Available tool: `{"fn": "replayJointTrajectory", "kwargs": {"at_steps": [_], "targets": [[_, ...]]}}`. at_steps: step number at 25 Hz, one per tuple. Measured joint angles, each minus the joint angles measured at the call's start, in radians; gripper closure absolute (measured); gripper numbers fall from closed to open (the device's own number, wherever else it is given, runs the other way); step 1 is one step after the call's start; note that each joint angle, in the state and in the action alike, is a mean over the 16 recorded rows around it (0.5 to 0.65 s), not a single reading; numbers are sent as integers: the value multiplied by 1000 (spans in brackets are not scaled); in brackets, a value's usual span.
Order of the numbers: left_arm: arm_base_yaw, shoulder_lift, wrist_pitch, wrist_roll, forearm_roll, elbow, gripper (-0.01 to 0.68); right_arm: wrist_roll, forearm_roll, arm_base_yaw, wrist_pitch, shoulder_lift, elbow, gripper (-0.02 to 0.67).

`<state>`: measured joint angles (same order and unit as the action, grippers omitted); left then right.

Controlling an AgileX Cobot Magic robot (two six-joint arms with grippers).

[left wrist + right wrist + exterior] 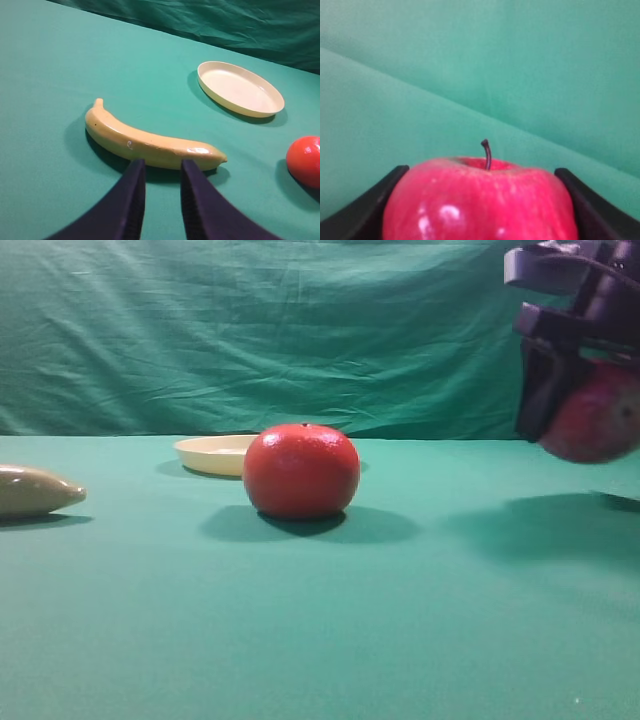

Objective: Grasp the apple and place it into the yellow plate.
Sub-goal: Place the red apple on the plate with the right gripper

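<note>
The right tool [480, 210] is pinching the apple [480, 200] aloft at the far right, well apart from the yellow plate [212, 454], so it is risking clipping the orange-red fruit [301, 471] in between; the left tool [162, 195] is hovering spread.

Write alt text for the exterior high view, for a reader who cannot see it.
At the right edge, the right claw holds a red apple in the air above a green table. A glossy orange-red fruit sits mid-table in front of a yellow plate, with a banana's tip at the left edge.
</note>
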<state>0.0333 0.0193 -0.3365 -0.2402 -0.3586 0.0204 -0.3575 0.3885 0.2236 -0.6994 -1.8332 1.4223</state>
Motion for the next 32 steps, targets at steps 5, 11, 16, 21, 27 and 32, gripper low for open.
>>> {"fn": "replayJointTrajectory", "kwargs": {"at_steps": [5, 11, 16, 21, 27, 32], "targets": [[0, 0, 0, 0, 0, 0, 516, -37, 69, 86, 94, -43, 89, 127], [0, 0, 0, 0, 0, 0, 516, -94, 101, 221, 307, -132, 128, 127], [0, 0, 0, 0, 0, 0, 516, -146, 106, 314, 470, -210, 134, 127], [0, 0, 0, 0, 0, 0, 516, -191, 109, 362, 580, -261, 137, 94], [0, 0, 0, 0, 0, 0, 516, -228, 109, 380, 603, -284, 169, 48], [0, 0, 0, 0, 0, 0, 516, -236, 102, 372, 547, -272, 217, 45]]}}
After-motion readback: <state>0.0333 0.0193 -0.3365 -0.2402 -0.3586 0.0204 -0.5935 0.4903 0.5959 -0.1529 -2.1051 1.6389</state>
